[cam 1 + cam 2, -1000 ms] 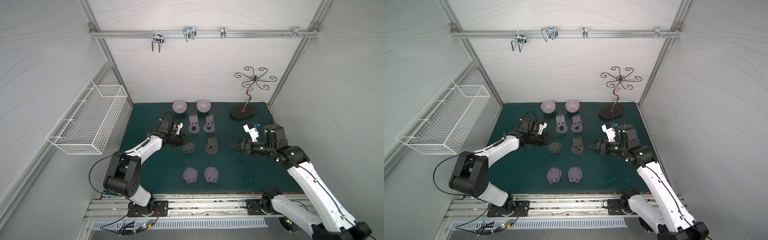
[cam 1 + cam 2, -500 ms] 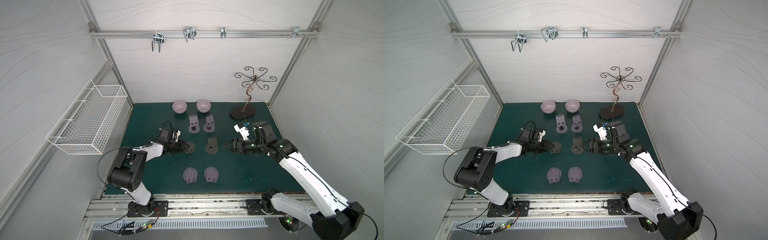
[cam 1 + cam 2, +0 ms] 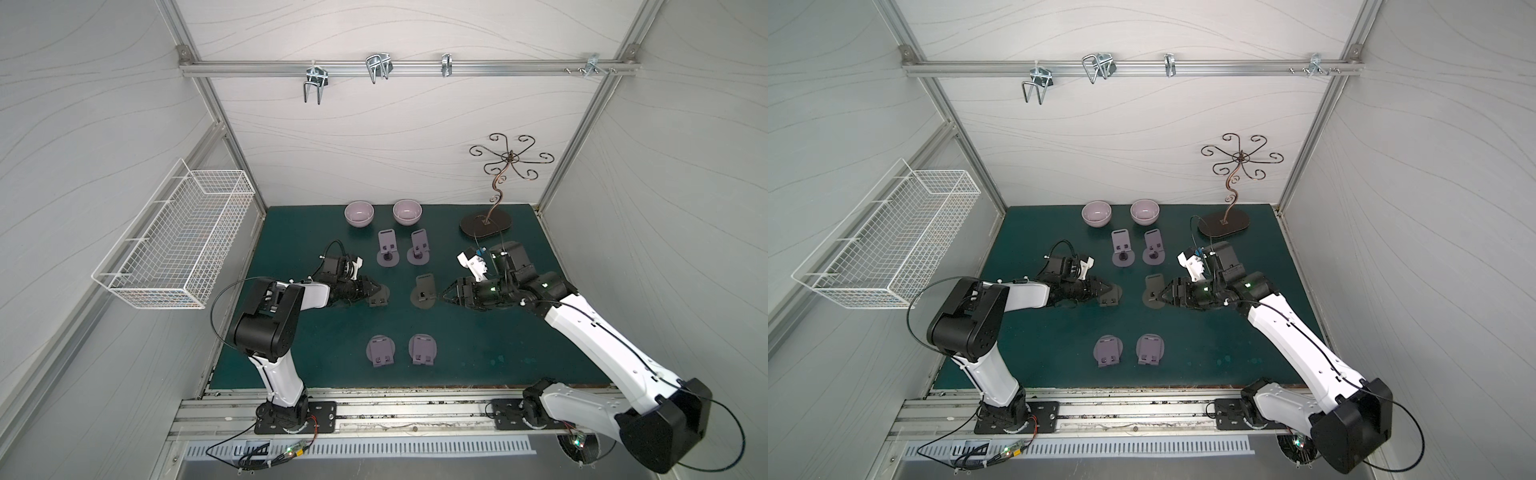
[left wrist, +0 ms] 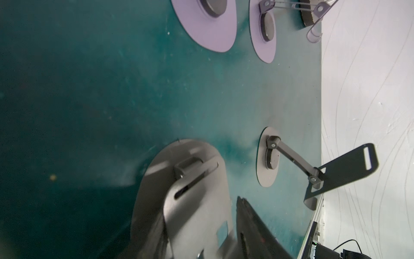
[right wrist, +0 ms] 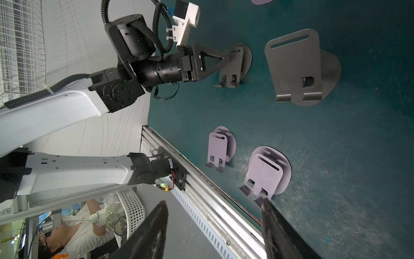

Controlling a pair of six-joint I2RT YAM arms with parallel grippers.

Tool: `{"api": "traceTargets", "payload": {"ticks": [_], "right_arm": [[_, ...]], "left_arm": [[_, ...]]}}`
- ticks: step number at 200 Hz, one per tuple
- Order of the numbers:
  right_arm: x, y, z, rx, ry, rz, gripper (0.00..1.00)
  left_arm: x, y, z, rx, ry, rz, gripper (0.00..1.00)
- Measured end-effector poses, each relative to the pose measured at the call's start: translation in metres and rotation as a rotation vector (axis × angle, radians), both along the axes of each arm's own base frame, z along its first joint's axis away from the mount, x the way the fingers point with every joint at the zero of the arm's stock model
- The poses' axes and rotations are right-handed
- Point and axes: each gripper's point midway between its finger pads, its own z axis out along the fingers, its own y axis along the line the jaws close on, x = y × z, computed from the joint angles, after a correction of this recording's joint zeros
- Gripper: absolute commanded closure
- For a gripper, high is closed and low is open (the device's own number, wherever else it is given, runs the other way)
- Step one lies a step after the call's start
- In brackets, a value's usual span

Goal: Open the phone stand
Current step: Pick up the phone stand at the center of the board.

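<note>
A: Where's our stand?
B: Folded dark-grey metal phone stand (image 5: 234, 67), just beside the half-raised dark-grey stand (image 3: 424, 291), on its left-arm side. Left gripper (image 3: 372, 288) straddles the plate edge, presumably to lift it. Pinching or not, we can't tell.
A: Right gripper (image 3: 444, 296)?
B: Jaws spread, empty, just beside the half-raised stand. No lettering we can read.

You have six phone stands in three pairs down the middle of the green mat (image 3: 519, 332). The far lilac pair (image 3: 387, 241) stands open, plates upright. The left dark grey stand (image 3: 379, 297) lies folded; the right dark grey stand (image 3: 424, 291) has its plate lifted. The near lilac pair (image 3: 380, 351) lies folded by the front edge
</note>
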Motion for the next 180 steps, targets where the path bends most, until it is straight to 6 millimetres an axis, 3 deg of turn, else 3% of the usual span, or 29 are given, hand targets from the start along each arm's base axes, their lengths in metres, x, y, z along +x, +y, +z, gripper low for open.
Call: {"api": "traceTargets", "payload": {"ticks": [39,75,98,145,180], "right_arm": [[0.003,0.006,-0.003,-0.006,0.004,0.013,0.35],[0.004,0.007,-0.002,-0.003,-0.006,0.012,0.35],[0.005,0.009,0.000,0.004,-0.013,0.012,0.37],[0.004,0.008,0.003,0.014,-0.028,0.012,0.39],[0.001,0.009,0.010,0.041,-0.036,0.023,0.39]], "left_arm": [[0.007,-0.006,-0.002,-0.031,0.007,-0.016,0.61],[0.007,-0.008,-0.007,-0.058,0.034,-0.020,1.00],[0.016,-0.018,0.014,-0.119,-0.007,-0.053,1.00],[0.013,-0.022,0.016,-0.124,0.010,-0.044,1.00],[-0.017,-0.023,0.025,-0.184,0.087,0.018,1.00]]}}
